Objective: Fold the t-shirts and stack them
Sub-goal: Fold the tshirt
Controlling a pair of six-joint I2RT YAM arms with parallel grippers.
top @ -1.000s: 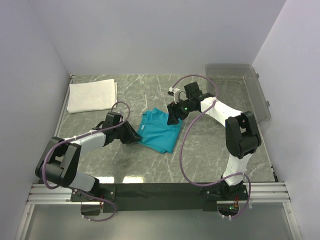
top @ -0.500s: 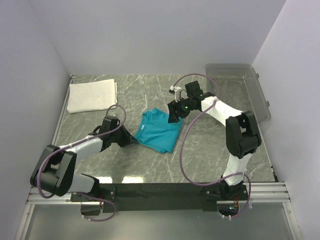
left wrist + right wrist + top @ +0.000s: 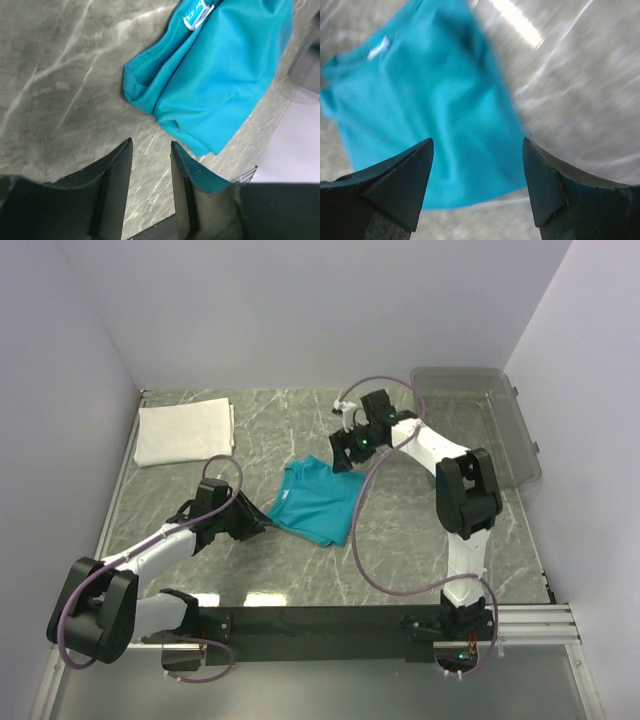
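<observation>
Roughly mid-table (image 3: 410,540) lies the folded teal t-shirt (image 3: 318,502). The left gripper (image 3: 150,146) sits just off its near-left edge, jaws narrowly apart and empty. The right gripper (image 3: 477,145) hangs over its far edge, spread wide and empty. A folded white piece (image 3: 185,432) lies in the far-left corner, and a clear plastic bin (image 3: 500,420) stands far right.

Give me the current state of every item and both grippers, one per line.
teal t-shirt: roughly folded, lying mid-table, not held.
white folded piece: folded flat at the far left, apart from the teal one, not stacked.
clear bin: upright at the far right, open-topped.
left gripper: jaws slightly apart, holding nothing, just short of the teal shirt's edge.
right gripper: jaws wide open, holding nothing, above the teal shirt.
</observation>
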